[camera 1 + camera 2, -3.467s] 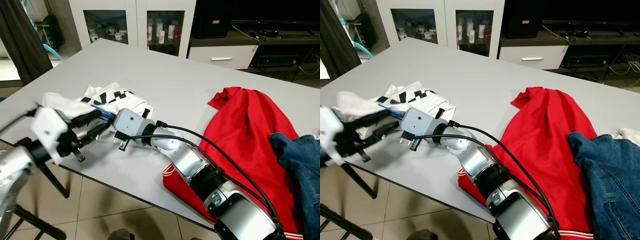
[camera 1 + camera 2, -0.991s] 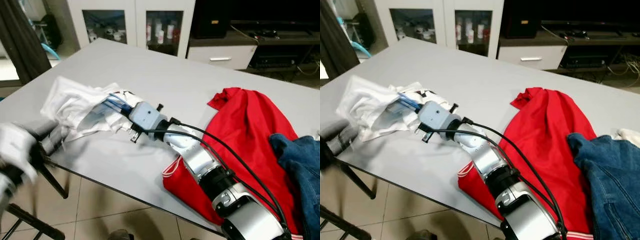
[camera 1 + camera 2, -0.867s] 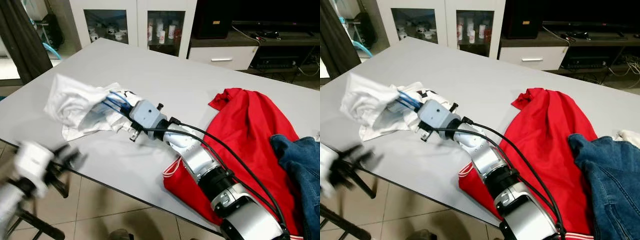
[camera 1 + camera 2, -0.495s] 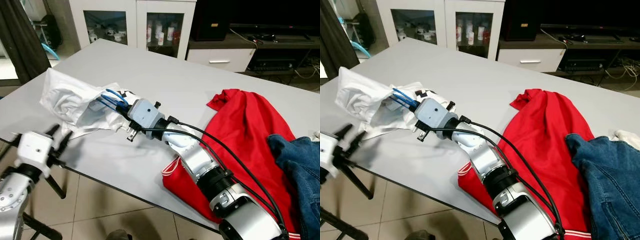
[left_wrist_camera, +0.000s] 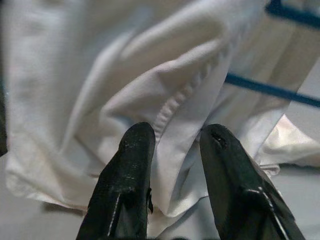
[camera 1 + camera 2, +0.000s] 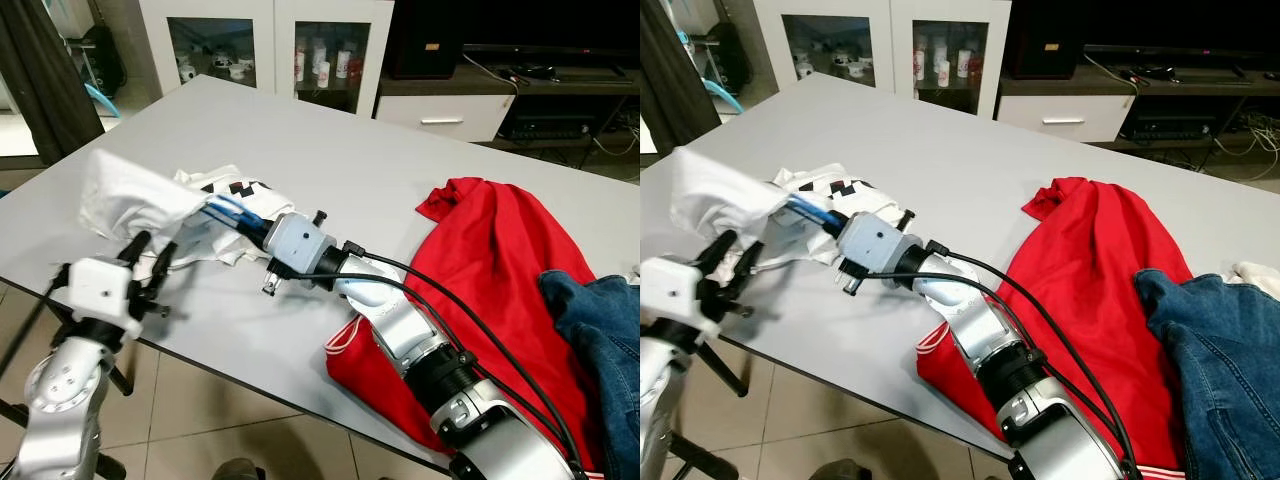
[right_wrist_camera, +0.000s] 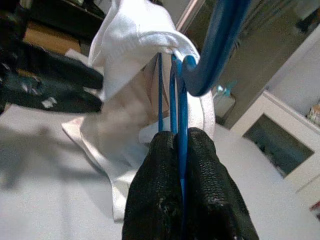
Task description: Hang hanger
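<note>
A blue hanger point(image 6: 228, 208) sticks into a white T-shirt point(image 6: 125, 195) with black print near the table's front left corner. My right gripper point(image 6: 247, 222) is shut on the hanger's thin wires point(image 7: 179, 107), and the hook point(image 7: 215, 55) curves up beside the cloth. The shirt drapes over the hanger's far end, raised off the table. My left gripper point(image 6: 150, 250) stands open at the shirt's lower edge. A fold of white cloth point(image 5: 175, 125) lies between its black fingers point(image 5: 132, 165).
A red shirt point(image 6: 500, 250) and blue jeans point(image 6: 605, 330) lie on the grey table point(image 6: 400, 150) to the right. A white glass-door cabinet point(image 6: 270, 45) and a TV stand point(image 6: 450, 105) stand behind. The table's front edge runs just under my left arm.
My left gripper has moved down and across to the shirt's lower edge. My right gripper still holds the hanger and has shifted slightly, and the shirt has moved with it.
</note>
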Robot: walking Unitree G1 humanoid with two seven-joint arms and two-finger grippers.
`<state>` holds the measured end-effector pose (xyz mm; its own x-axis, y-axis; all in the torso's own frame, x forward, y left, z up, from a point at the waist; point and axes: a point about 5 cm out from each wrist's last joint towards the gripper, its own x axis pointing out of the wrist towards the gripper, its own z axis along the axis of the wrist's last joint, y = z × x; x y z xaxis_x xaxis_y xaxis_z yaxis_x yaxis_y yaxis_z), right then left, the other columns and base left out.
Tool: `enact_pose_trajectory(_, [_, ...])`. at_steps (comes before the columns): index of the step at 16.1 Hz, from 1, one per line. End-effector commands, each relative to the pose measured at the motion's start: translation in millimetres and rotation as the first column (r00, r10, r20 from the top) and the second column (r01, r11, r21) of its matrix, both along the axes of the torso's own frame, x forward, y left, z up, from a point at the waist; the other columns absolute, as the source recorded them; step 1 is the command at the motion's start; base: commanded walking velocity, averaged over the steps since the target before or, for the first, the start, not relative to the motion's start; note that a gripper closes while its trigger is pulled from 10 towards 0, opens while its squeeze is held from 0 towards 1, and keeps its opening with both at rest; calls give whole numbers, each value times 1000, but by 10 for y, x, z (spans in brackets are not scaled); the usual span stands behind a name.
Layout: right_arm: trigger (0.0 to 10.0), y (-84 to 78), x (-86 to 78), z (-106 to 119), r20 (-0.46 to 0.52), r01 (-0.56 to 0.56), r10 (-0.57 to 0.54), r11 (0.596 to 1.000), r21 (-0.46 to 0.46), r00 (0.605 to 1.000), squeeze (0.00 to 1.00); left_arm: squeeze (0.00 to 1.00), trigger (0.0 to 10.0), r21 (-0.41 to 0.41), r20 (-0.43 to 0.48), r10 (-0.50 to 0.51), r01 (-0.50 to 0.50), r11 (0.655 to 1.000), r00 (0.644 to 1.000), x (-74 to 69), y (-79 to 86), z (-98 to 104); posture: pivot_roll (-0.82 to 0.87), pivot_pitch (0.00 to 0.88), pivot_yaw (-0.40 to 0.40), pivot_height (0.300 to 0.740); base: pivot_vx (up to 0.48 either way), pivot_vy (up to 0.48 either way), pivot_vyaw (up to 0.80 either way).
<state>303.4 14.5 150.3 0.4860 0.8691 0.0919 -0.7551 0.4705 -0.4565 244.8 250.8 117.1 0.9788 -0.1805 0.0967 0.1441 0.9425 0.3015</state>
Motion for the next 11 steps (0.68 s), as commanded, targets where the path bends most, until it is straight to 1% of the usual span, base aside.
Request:
enact_pose_trajectory(1, [10000,-14,-19,36,31,-15,15,1000,0,999,0,0,10000,82,2,22,-22,996,1000,72,17,-2,146,0,-19,740,0,0,0])
enact_pose_trajectory(2, [10000,-20,-20,38,32,-17,17,1000,1,999,0,0,10000,153,11,61,-62,986,998,145,72,5,147,0,-20,740,0,0,0])
enact_pose_trajectory(3, [10000,-20,-21,39,32,-18,18,1000,1,999,0,0,10000,162,17,68,-70,984,998,162,82,14,147,0,-20,740,0,0,0])
enact_pose_trajectory(6, [10000,-22,-28,42,35,-25,25,1000,-2,999,0,0,10000,137,106,122,-136,981,987,268,119,159,147,0,-20,740,0,0,0])
enact_pose_trajectory(7, [10000,-17,-29,40,34,-26,26,1000,-4,999,0,0,10000,122,115,121,-135,983,986,283,123,163,145,0,-16,740,0,0,0])
enact_pose_trajectory(8, [10000,-13,-32,38,32,-27,27,1000,-4,999,0,0,4863,112,109,101,-114,987,989,286,110,147,143,0,-14,740,0,0,0])
enact_pose_trajectory(9, [10000,-12,-32,37,31,-27,27,1000,-4,999,0,0,0,107,102,86,-97,990,991,281,95,134,143,0,-14,740,0,0,0])
enact_pose_trajectory(11, [10000,-15,-32,33,28,-27,27,1000,-6,999,0,0,0,94,80,40,-48,994,996,257,41,86,142,0,-12,740,0,0,0])
